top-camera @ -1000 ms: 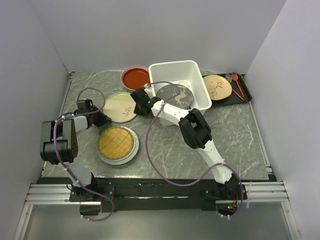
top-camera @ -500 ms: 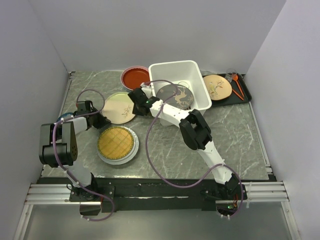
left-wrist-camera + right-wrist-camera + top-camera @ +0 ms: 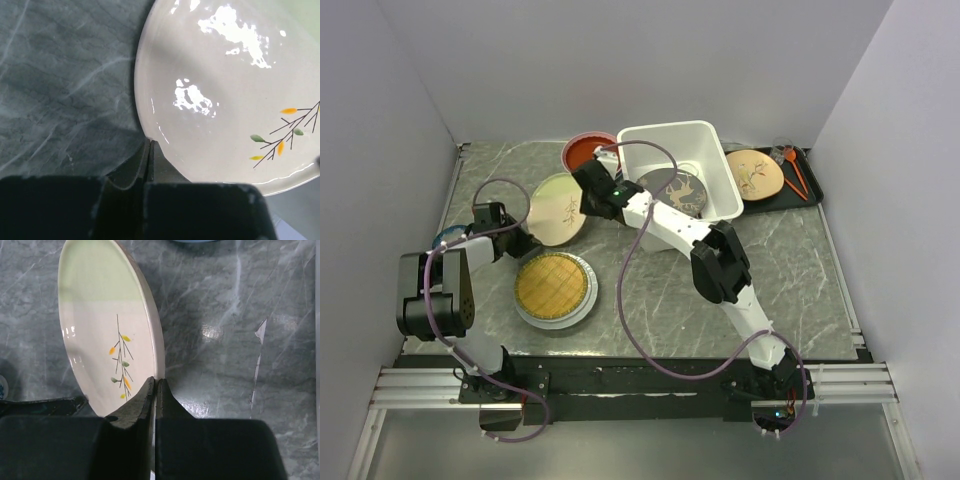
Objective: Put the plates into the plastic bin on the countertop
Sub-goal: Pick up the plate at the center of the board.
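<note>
One plate [image 3: 682,190] lies in the bin [image 3: 665,128], tray [image 3: 798,198] at right.

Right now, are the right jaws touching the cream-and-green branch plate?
Touching. Right wrist view shows the right gripper pinching the cream-and-green plate by its rim.

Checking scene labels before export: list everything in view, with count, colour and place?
counter: 1, grey-green marble, under everything
bin: 1, white, back centre
dark plate: 1, black with gold tree, in the bin
red plate: 1, red, left of the bin, partly hidden by the right arm
green plate: 1, cream and green with a twig, tilted, between the grippers
yellow plate: 1, yellow lattice, front left, on the white plate
white plate: 1, white, under the yellow plate
tray: 1, black, back right
cream plate: 1, cream with a branch, on the tray
utensils: count unclear, orange, on the tray
left gripper: shut, at the green plate's rim
right gripper: shut on the green plate's rim
</note>
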Controlling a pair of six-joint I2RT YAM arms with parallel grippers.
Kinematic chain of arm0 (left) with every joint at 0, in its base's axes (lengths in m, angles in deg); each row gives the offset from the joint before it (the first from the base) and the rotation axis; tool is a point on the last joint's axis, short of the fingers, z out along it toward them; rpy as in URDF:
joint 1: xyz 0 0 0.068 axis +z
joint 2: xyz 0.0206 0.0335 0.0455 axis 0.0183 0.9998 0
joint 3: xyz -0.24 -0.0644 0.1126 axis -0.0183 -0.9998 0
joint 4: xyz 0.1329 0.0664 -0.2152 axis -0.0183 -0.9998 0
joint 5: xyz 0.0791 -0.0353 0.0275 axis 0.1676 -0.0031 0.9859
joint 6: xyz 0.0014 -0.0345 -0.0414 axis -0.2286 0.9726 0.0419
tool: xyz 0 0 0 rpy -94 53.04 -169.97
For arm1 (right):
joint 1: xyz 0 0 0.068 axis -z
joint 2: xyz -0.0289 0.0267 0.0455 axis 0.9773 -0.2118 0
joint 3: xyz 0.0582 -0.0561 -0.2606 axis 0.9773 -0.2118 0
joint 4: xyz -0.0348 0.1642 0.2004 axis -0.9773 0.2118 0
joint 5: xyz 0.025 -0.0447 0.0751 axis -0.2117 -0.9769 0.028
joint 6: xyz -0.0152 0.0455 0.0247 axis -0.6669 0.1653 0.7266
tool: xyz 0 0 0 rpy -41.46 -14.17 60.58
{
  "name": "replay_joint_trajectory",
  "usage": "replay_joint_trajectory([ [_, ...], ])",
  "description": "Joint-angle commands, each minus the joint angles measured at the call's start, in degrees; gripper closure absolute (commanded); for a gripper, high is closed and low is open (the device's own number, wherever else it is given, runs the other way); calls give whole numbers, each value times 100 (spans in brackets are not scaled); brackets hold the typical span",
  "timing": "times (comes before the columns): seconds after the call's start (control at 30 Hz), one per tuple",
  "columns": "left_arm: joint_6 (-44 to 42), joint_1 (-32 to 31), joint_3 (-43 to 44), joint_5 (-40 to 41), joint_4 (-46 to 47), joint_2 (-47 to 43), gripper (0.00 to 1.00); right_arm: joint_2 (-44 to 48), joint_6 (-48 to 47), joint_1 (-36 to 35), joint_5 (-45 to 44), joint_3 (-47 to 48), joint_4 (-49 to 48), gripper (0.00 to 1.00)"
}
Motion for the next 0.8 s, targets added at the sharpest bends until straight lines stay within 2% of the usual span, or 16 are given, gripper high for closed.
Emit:
replay_joint_trajectory([
  [0.0, -131, -90, -129, -77, 105, -237, 99, 535, -74, -33, -43, -193, -328, 100],
  [0.17, -149, -108, -182, -25, 70, -281, 93, 622, -39, -33, -26, -606, -512, 100],
  [0.6, -201, -108, -120, 151, -71, -342, 90, 464, 145, -33, 80, -1257, -794, 100],
  [0.7, -166, -108, -77, 186, -97, -457, 83, 438, 154, -33, 80, -1292, -821, 100],
  [0.73, -157, -108, -59, 213, -97, -492, 76, 429, 163, -33, 89, -1319, -830, 100],
  [0.77, -149, -108, -41, 230, -236, -562, 73, 421, 163, -33, 106, -1319, -847, 100],
])
